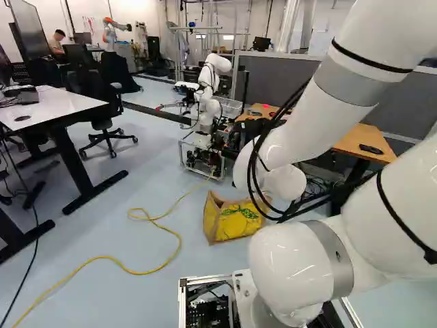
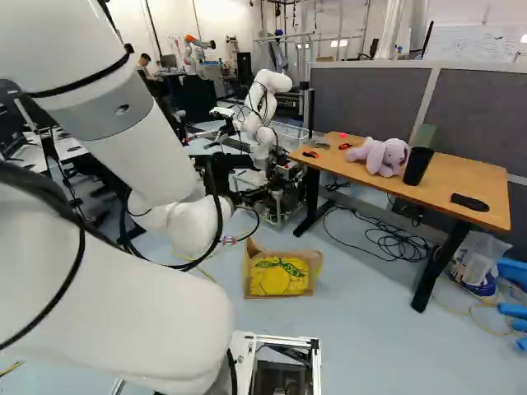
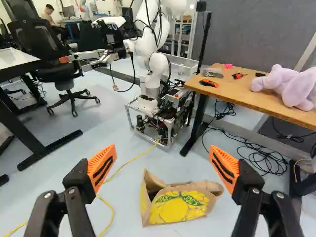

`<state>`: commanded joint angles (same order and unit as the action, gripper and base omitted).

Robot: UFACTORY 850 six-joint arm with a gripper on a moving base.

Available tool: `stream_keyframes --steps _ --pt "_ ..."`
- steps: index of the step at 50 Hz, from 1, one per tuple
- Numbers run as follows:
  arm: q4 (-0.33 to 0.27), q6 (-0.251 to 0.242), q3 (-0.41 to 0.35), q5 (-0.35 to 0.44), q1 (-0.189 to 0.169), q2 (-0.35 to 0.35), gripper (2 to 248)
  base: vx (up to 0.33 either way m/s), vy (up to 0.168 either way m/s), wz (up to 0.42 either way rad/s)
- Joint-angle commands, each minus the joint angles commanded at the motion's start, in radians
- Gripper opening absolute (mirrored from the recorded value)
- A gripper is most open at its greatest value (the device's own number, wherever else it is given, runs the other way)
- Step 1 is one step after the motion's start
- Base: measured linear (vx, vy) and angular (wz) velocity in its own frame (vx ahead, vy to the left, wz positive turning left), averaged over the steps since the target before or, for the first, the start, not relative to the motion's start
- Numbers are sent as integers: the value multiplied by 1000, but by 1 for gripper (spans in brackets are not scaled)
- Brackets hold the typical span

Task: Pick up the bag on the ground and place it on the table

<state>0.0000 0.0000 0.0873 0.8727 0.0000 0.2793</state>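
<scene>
End effector (image 3: 162,148): fingers wide apart. Bag (image 3: 175,206) sits on floor (image 3: 106,126) ahead, seen between fingers, apart from both.

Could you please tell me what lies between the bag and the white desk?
A yellow cable winds between the bag and the white desk, in the left base view.

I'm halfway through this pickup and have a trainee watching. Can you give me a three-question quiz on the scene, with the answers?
1. True or false: the hand stands open, with the paper bag not gripped.

2. Where is the bag?
A. On a chair
B. On the floor
C. On a shelf

3. Fill in the colour: a ____ plush toy lies on the wooden table.

Key: 1 true; 2 B; 3 pale purple
</scene>
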Motion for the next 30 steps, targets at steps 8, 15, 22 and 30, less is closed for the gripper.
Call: stream_keyframes --steps 8,15,22,30 --pt "0 0 0 0 0 0 247 163 4 -2" --pt "0 0 0 0 0 0 247 137 4 -1" --pt "0 0 0 0 0 0 247 104 0 -5" --pt "0 0 8 0 0 -10 247 71 1 -4"
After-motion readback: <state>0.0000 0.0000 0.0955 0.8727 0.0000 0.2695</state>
